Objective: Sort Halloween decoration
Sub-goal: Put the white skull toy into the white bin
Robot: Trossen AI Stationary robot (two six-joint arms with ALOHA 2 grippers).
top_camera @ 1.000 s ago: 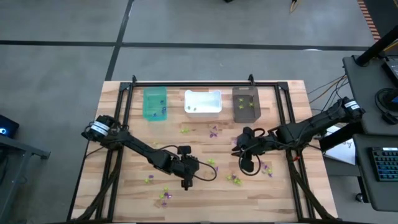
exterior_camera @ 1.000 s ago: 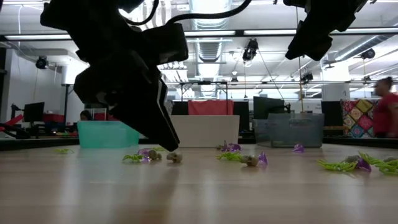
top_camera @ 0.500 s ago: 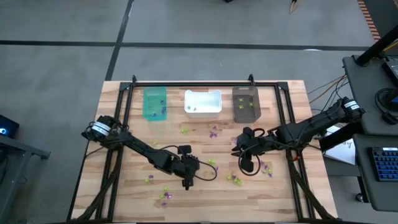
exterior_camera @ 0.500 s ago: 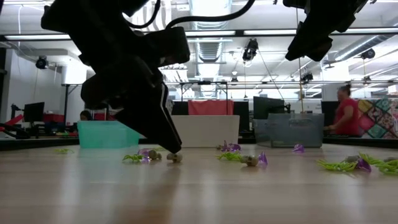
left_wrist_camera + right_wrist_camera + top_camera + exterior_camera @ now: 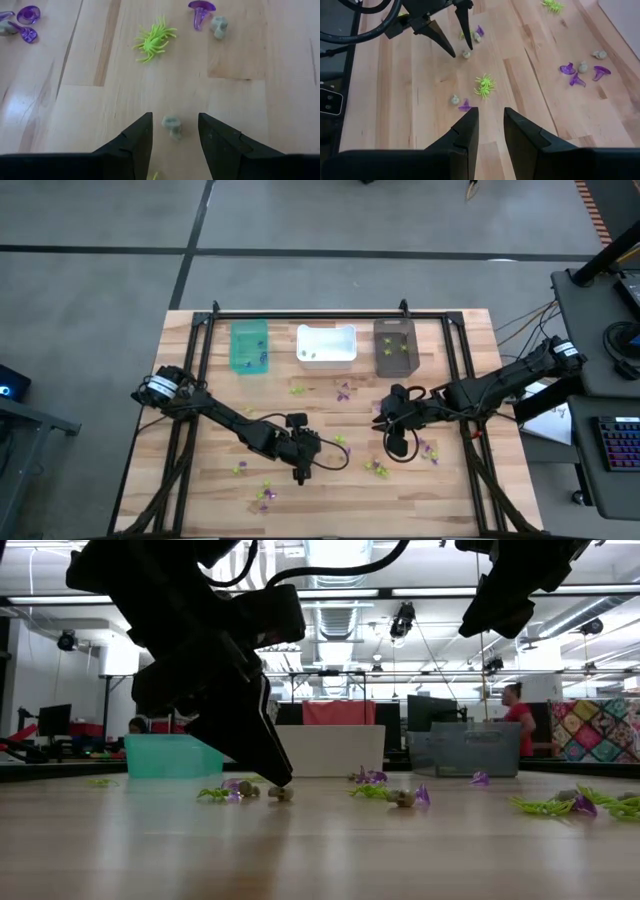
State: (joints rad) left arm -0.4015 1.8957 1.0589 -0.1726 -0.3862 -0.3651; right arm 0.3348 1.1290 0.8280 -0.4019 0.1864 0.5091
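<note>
The left hand [image 5: 172, 142] hung low over the wooden bench [image 5: 240, 95], its dark wedge-shaped fingers partly open around a small grey skull trinket [image 5: 172, 126] lying between them. The right hand [image 5: 487, 125] hovered higher, fingers narrowly parted, empty. A spiky lime-green spider [image 5: 154, 43] lay nearby.

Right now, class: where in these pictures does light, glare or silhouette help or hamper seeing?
Low view: ceiling lights backlight the left gripper, leaving a black silhouette. Left wrist view: glare sheens the table, yet the grey trinket reads clearly. High view: even light, trinkets tiny.
</note>
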